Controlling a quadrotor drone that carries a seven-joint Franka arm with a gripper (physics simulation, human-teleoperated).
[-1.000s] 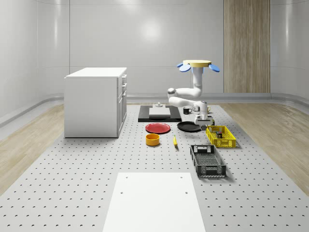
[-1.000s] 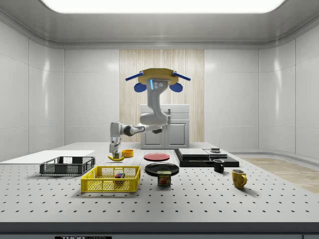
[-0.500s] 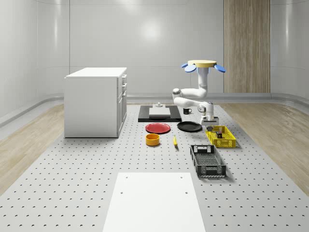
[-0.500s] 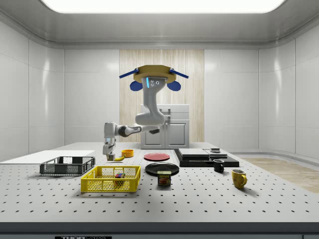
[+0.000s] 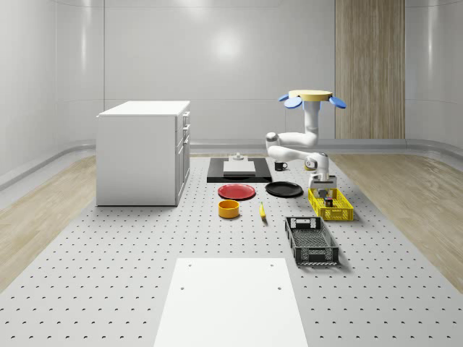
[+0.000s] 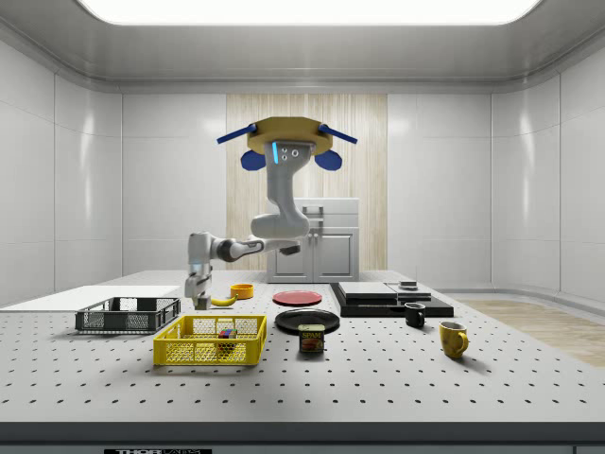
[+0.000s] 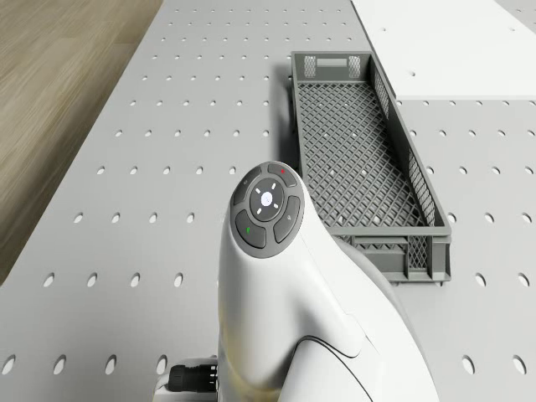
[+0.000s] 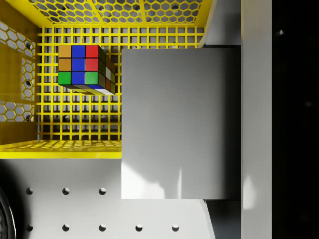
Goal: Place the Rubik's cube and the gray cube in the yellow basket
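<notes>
**Gray cube held over the basket's edge**

The drone (image 6: 284, 147) hovers above the table (image 5: 108, 275), near the far end of the yellow basket (image 5: 331, 204). Its arm reaches down and forward so that the end effector (image 6: 199, 301) hangs just above one end of the basket.

In the wrist view the end effector's fingers (image 8: 255, 119) are clamped on one gray cube (image 8: 180, 123), which hangs partly over the basket's mesh floor and partly over its rim and the table beside it. One Rubik's cube (image 8: 85, 68) already lies inside the basket, near a corner, apart from the gray cube.

Elsewhere on the table:
- one dark crate (image 7: 362, 151), in line with the basket on the near side in the whole-scene view
- one red plate (image 5: 236, 191) and one black plate (image 5: 283, 189), side by side
- one orange bowl (image 5: 228, 208) and one banana (image 5: 262, 210)
- two mugs, one black (image 6: 414, 315) and one yellow (image 6: 453, 339)
- one can (image 6: 312, 338) beside the basket
- one white cabinet (image 5: 143, 150) and one black tray (image 5: 239, 170)
</notes>
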